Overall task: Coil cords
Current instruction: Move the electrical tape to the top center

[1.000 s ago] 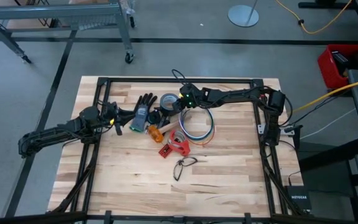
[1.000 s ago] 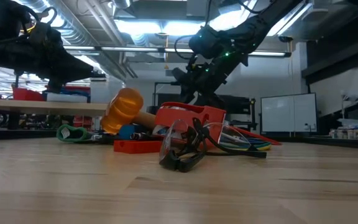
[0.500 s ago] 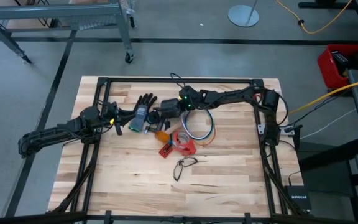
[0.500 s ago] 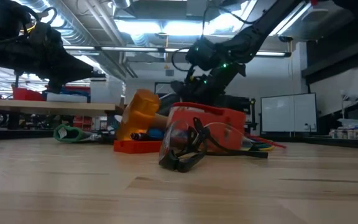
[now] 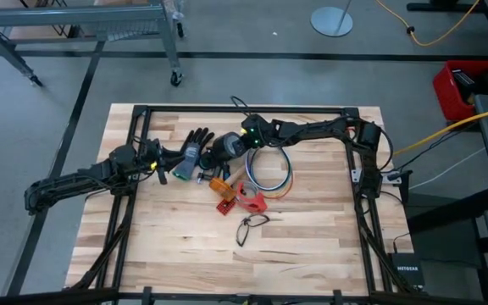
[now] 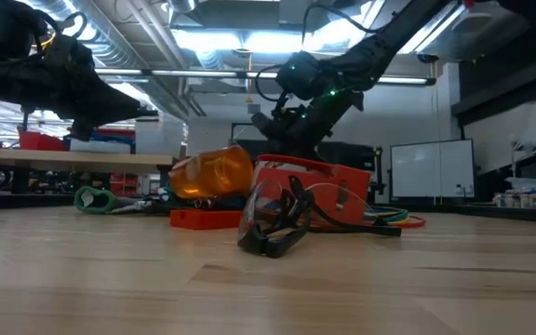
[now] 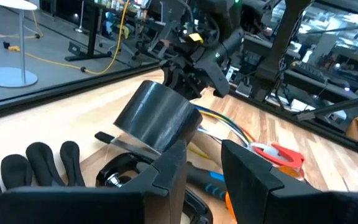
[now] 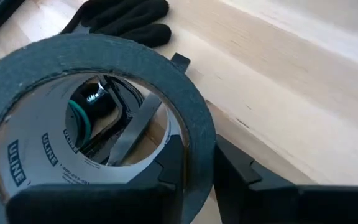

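The cords [image 5: 269, 169], blue, white and red-orange, lie as a loose loop on the table right of centre. They also show in the low view [image 6: 391, 221] and the left wrist view [image 7: 230, 132]. My right gripper [image 5: 234, 142] reaches in from the right, just left of the loop, and is shut on a grey duct tape roll [image 5: 221, 149]. My left gripper [image 5: 156, 163] hovers open and empty at the table's left, beside a black glove [image 5: 195, 141]. Its fingers [image 7: 166, 171] point toward the roll [image 7: 157, 117]. My right gripper holds the tape roll by its wall [image 8: 194, 149], one finger inside the hollow core and one outside. The fingers come from the table's right. The roll is tilted, its open core facing the gripper. In the left wrist view it sits raised above the things under it.
An orange-headed hammer [image 5: 219, 184], a red tape dispenser and dark glasses [image 5: 249, 225] lie near the table's middle, just in front of the cords. A small dark tool [image 7: 120, 177] lies under the roll. Bare wood lies along the near edge.
My right gripper has closed on the tape roll, beside the cord loop. The hammer's orange head has rolled over onto its side, and the red tape dispenser has shifted slightly. The cords have stayed in place.
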